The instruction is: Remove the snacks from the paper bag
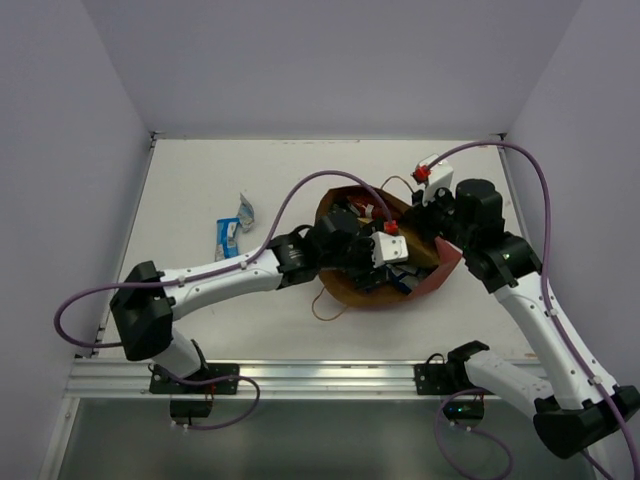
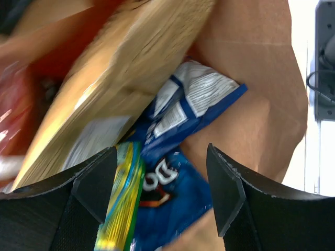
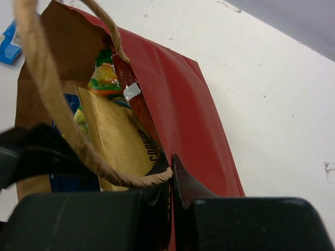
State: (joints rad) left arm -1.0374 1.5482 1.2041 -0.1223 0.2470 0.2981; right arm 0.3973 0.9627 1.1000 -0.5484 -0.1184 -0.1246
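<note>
Two robot arms meet at the paper bag (image 1: 440, 268) in the view from above. The bag sits near the middle of the white table (image 1: 200, 170). It is red outside and brown inside. The left arm (image 1: 220, 275) reaches into the bag, so its tip is hidden there. The right arm (image 1: 510, 270) comes to the bag's right side. A blue-white packet (image 1: 228, 237) lies on the table to the left, well apart from the bag, with a small pale packet (image 1: 245, 210) just beside it. In the left wrist view, the left gripper (image 2: 162, 157) is inside the bag with its jaws spread wide and nothing pinched. Between its black fingers (image 2: 91, 188) lie a blue chip bag (image 2: 183, 104) and a yellow-green packet (image 2: 123, 204), which is next to the left finger. A big tan bag (image 2: 120, 68) lies above them and looks blurry. In the right wrist view, the right gripper (image 3: 171, 170) is squeezed tight on the red rim of the paper bag, right where the rope handle (image 3: 44, 89) ends. The open mouth shows the tan bag in the middle, the yellow-green packet behind it and a bit of blue low on the left.
</note>
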